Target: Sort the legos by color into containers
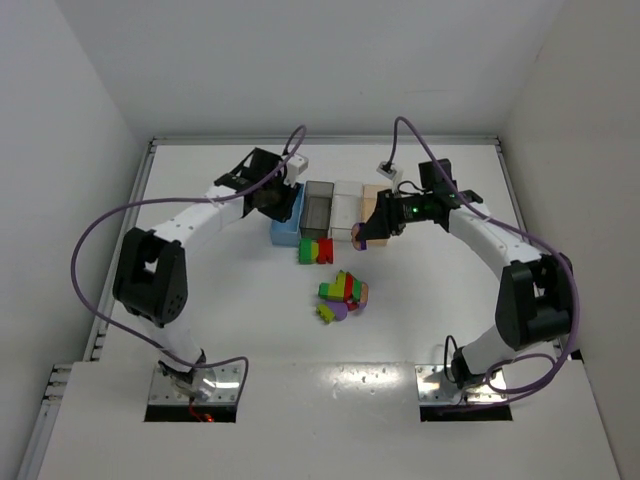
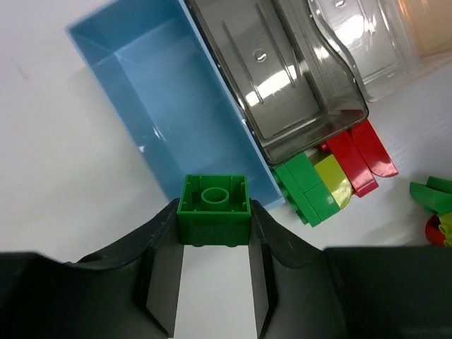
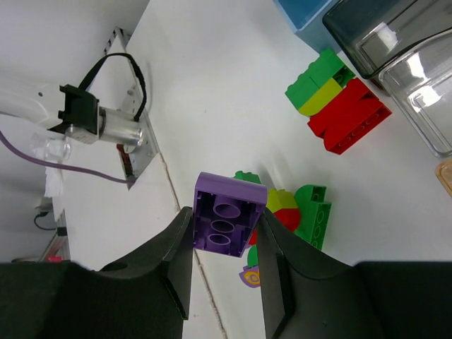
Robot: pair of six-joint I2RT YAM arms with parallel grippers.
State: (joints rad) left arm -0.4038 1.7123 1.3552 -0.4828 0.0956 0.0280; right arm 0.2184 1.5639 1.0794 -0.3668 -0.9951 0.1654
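Left gripper [image 2: 212,224]: clenched on a green brick [image 2: 212,210], one finger on each side wall. The brick's hollow underside, with one round tube, faces my wrist camera. In that view it overlaps the short end wall of the blue bin [image 2: 166,99], the end closest to the small brick cluster. From the top view I am over the blue bin; I cannot tell how high.

Right gripper [image 3: 224,236]: grasping a purple brick [image 3: 227,214] by its long sides, underside with three tubes toward the camera. In the top view it hangs at the near end of the tan bin [image 1: 372,197], above the white table [image 1: 200,290].

Bins: four in a row at the far middle of the table, long sides touching. Left to right: blue, dark grey bin [image 2: 282,78], clear bin [image 2: 360,35], tan.

Loose legos:
- Cluster [image 2: 328,176] of green, yellow-green and red bricks, on the table against the near ends of the blue and grey bins.
- Heap [image 1: 342,295] nearer to my bases, well apart from the bins: green, red, yellow-green and purple pieces. One purple piece carries a yellow printed mark, too small to read.
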